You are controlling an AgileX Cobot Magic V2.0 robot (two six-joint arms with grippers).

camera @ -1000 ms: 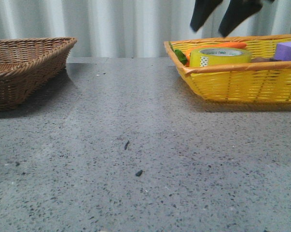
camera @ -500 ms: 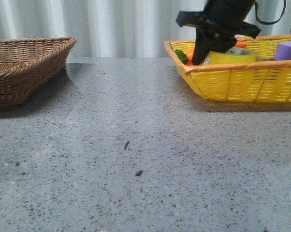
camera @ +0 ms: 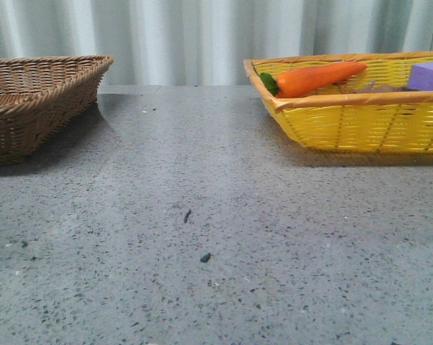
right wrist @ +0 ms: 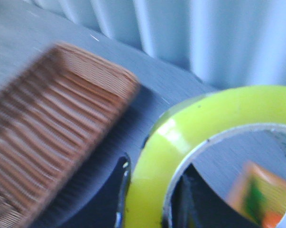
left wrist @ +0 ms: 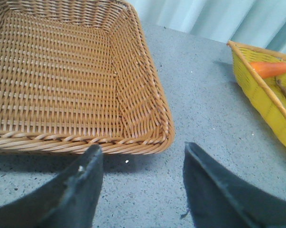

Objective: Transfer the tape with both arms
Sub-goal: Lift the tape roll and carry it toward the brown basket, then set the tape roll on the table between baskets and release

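The yellow tape [right wrist: 199, 128] fills the right wrist view, its white core rim showing. My right gripper [right wrist: 150, 197] is shut on its wall, one finger outside and one inside the ring, holding it in the air. Neither shows in the front view. My left gripper [left wrist: 140, 161] is open and empty, low over the grey table beside the near corner of the brown wicker basket [left wrist: 147, 118]. The brown basket also shows blurred in the right wrist view [right wrist: 62, 123].
In the front view the brown basket [camera: 44, 100] stands at the back left. A yellow basket [camera: 360, 118] at the back right holds an orange carrot [camera: 317, 77] and a purple block [camera: 428, 74]. The yellow basket [left wrist: 263, 92] also shows in the left wrist view.
My right gripper came down into the yellow basket, closed on the tape and lifted it up out of the front view. The carrot now lies uncovered.
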